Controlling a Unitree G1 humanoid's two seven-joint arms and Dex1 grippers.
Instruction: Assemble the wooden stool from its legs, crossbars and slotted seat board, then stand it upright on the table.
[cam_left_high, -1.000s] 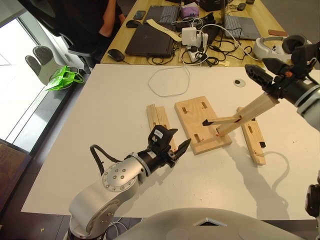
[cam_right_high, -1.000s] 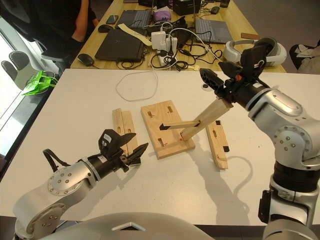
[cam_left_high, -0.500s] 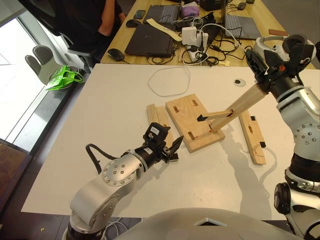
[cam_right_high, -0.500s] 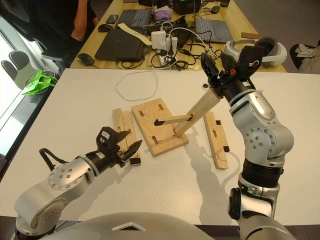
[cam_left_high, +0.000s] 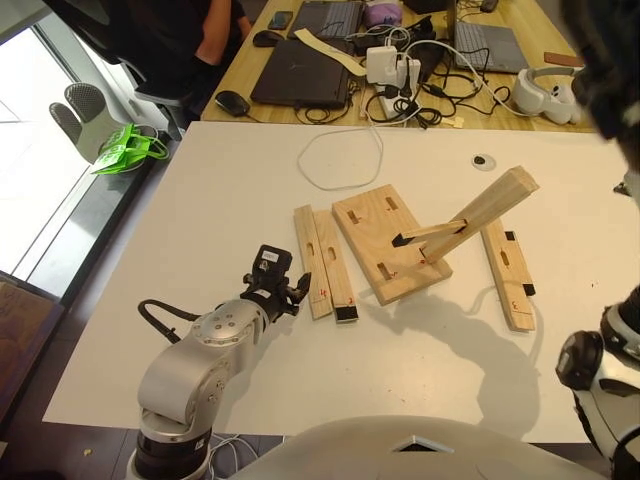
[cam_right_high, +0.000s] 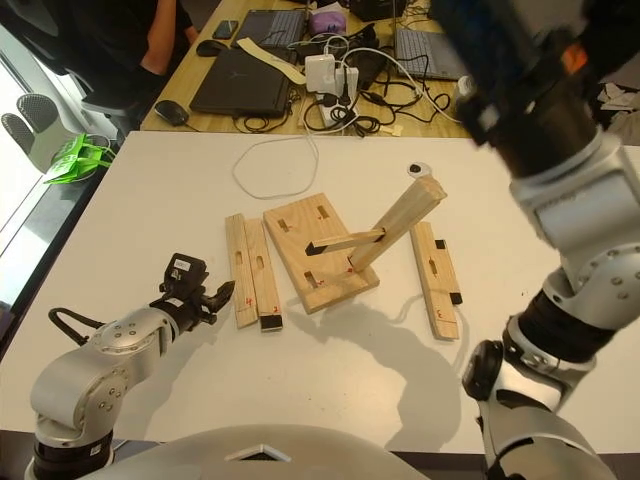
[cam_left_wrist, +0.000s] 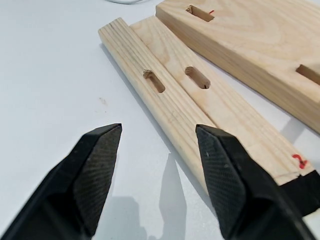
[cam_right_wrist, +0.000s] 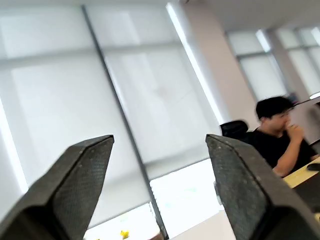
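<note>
The slotted seat board (cam_left_high: 372, 232) lies flat on the white table (cam_left_high: 220, 200). One leg (cam_left_high: 488, 208) stands tilted in the board's near right slot, with a black-tipped crossbar (cam_left_high: 428, 234) sticking out of it. Nothing holds this leg. Two legs (cam_left_high: 322, 262) lie side by side to the left of the board, and they show close up as legs (cam_left_wrist: 165, 95) in the left wrist view. Another leg (cam_left_high: 505, 272) lies to the right. My left gripper (cam_left_high: 287, 293) rests low, open and empty, just left of the two legs' near ends. My right gripper (cam_right_wrist: 160, 142) is raised high, open and empty, pointing into the room.
A white cable loop (cam_left_high: 340, 160) and a round grommet (cam_left_high: 485, 160) lie on the far part of the table. Behind it stands a wooden desk (cam_left_high: 500, 60) with laptops, chargers and a headset. The table's left edge drops off near a green bag (cam_left_high: 125, 152).
My right gripper has let go of the tilted leg and swung up and away. The leg stays in the board. My left gripper has pulled back to the left of the two legs.
</note>
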